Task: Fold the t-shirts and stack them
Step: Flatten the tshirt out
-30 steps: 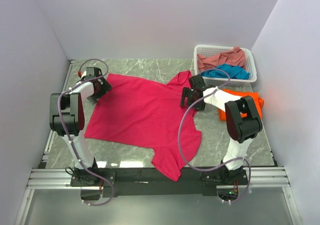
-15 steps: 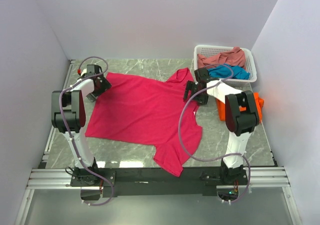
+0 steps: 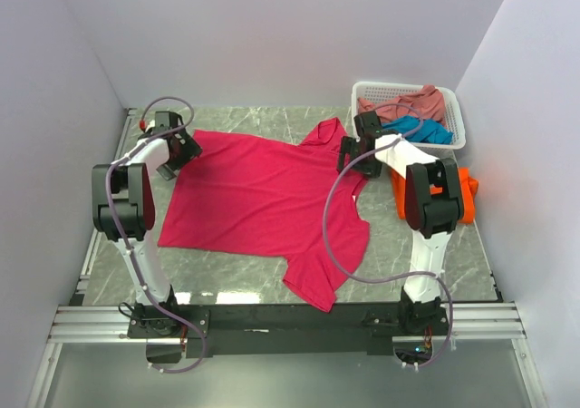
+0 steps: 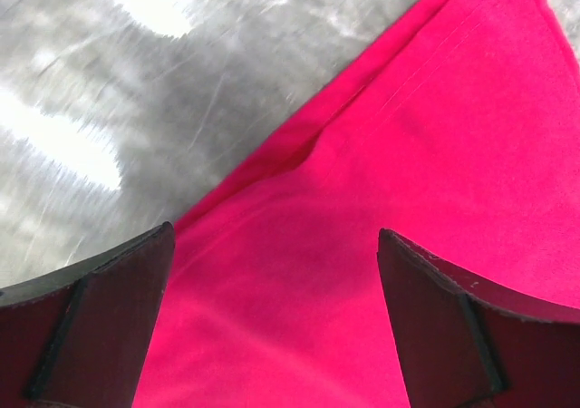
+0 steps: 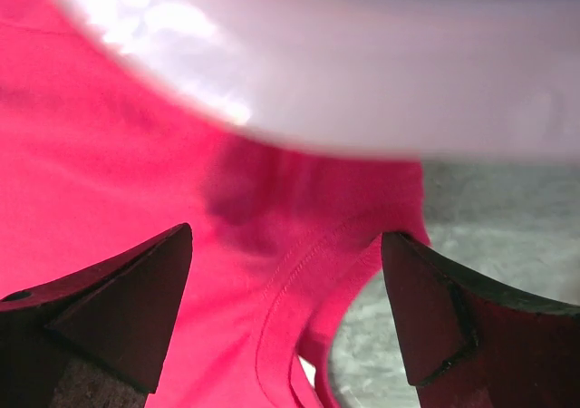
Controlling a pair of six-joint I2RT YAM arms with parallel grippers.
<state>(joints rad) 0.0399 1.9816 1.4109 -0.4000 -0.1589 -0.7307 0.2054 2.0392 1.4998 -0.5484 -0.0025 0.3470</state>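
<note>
Magenta t-shirt point(image 3: 263, 199) lay unfolded on tabletop point(image 3: 263, 122); left gripper point(image 4: 274, 236) and right gripper point(image 5: 285, 236) spread; orange t-shirt point(image 3: 464, 190) possibly folded.

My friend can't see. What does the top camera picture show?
A magenta-pink t-shirt lies spread on a marble table, with the left tool at its far left corner and the right tool by its collar. A white basket at the far right holds a salmon-pink shirt and a teal shirt, and an orange shirt lies near it.
</note>
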